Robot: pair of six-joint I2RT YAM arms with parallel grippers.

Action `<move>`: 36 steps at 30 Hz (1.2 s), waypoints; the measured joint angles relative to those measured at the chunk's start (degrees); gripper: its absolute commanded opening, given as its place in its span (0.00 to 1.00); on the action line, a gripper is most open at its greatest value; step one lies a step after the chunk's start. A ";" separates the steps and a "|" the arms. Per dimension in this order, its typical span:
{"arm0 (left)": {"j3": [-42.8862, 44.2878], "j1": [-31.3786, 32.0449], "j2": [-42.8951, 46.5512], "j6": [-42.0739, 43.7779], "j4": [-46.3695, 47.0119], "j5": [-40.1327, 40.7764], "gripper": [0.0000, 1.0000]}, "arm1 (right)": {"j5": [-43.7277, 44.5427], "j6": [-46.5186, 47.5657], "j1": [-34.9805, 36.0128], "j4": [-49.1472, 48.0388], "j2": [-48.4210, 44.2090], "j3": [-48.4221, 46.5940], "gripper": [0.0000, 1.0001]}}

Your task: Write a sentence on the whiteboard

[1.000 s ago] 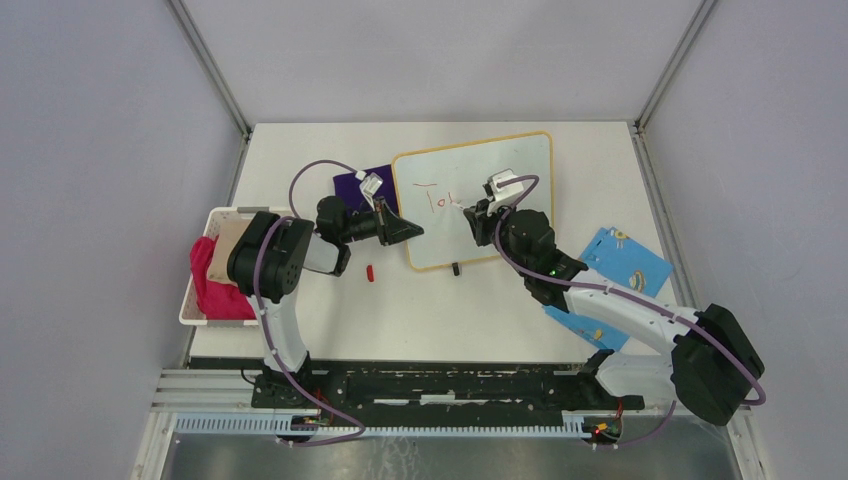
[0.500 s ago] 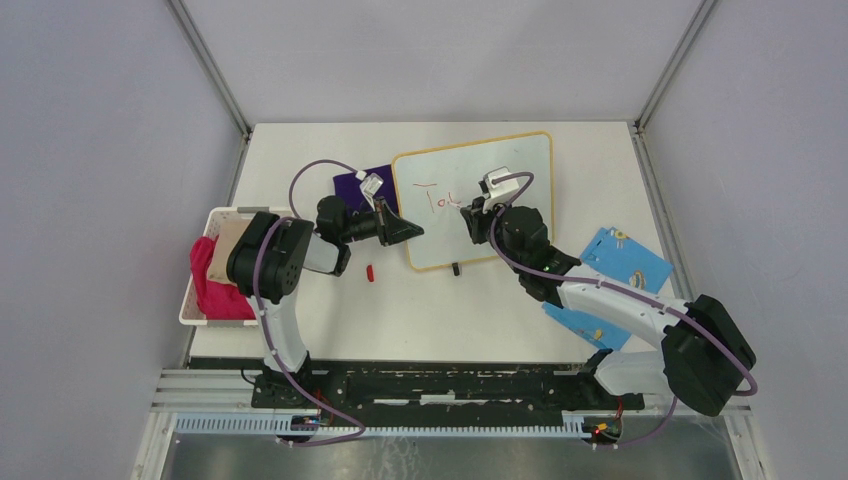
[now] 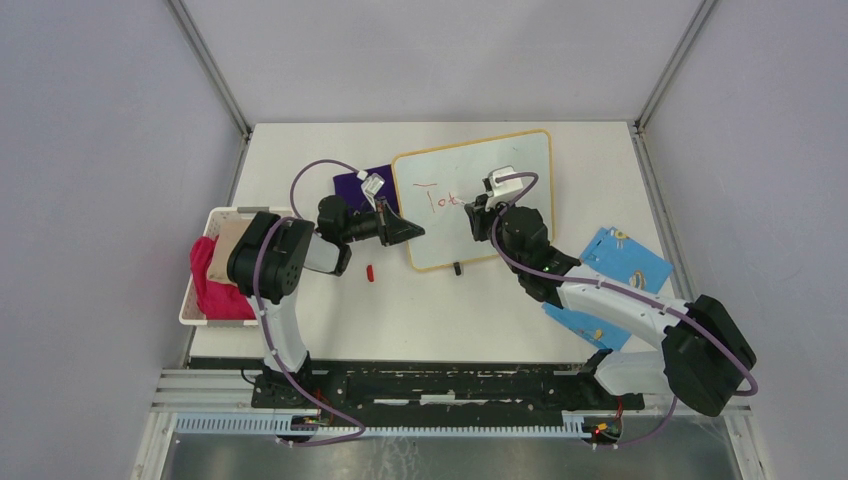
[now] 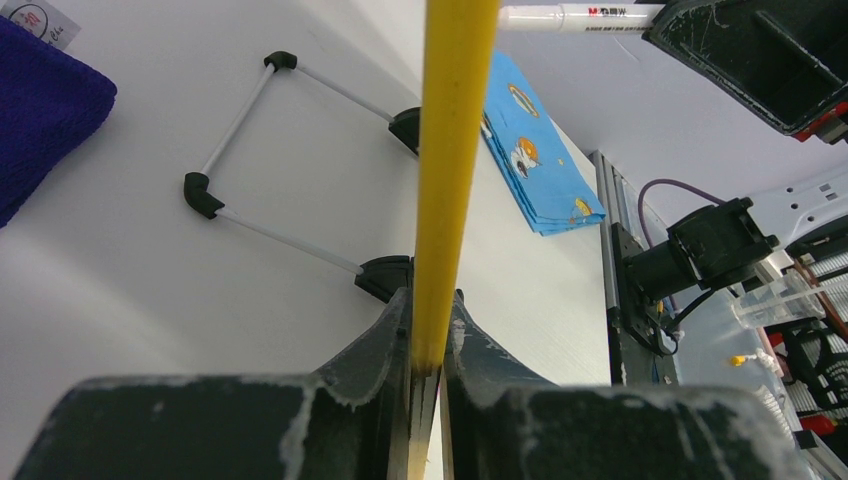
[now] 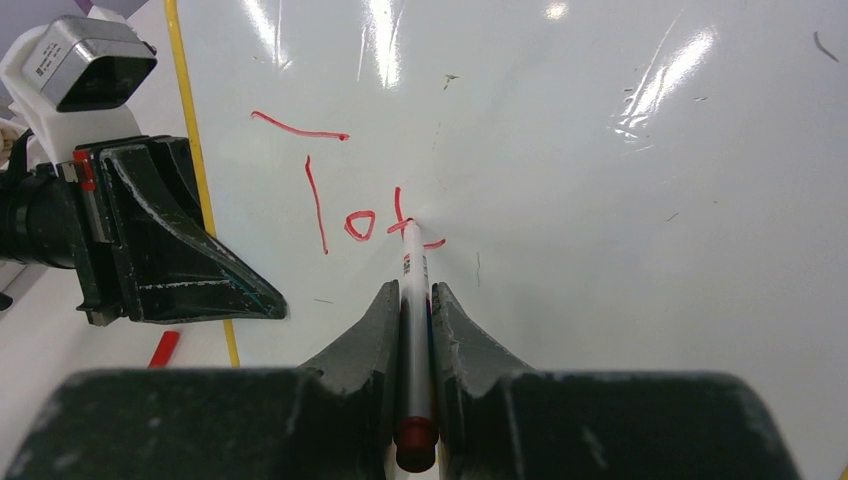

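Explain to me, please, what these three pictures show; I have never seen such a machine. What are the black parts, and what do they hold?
These are two robot arms fixed at the near edge of a white table. One picture looks down from above; the other two come from a camera on each wrist, so black fingers fill the bottom. The left gripper is shut on the yellow edge of a whiteboard. The right gripper is shut on a marker, its tip on the board beside the first red letters. Also on the table: a purple cloth, a blue sheet, a small red piece, and a basket with cloths.
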State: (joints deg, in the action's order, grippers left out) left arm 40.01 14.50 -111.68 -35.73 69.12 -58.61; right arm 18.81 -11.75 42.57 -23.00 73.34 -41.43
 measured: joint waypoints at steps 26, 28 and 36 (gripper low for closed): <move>0.00 0.11 0.31 0.79 -0.48 -0.09 0.02 | 2.05 0.48 -1.44 1.66 -4.39 2.23 0.00; 0.00 0.11 0.31 0.79 -0.48 -0.11 0.02 | 2.36 0.48 -1.44 1.75 -4.02 2.23 0.00; 0.00 0.11 0.31 0.81 -0.50 -0.09 0.02 | 3.67 0.63 -1.44 2.60 -2.80 0.72 0.00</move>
State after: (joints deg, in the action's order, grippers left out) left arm 40.01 14.61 -111.37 -34.92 68.62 -58.70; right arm 22.48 -11.11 41.12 -20.40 70.54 -40.71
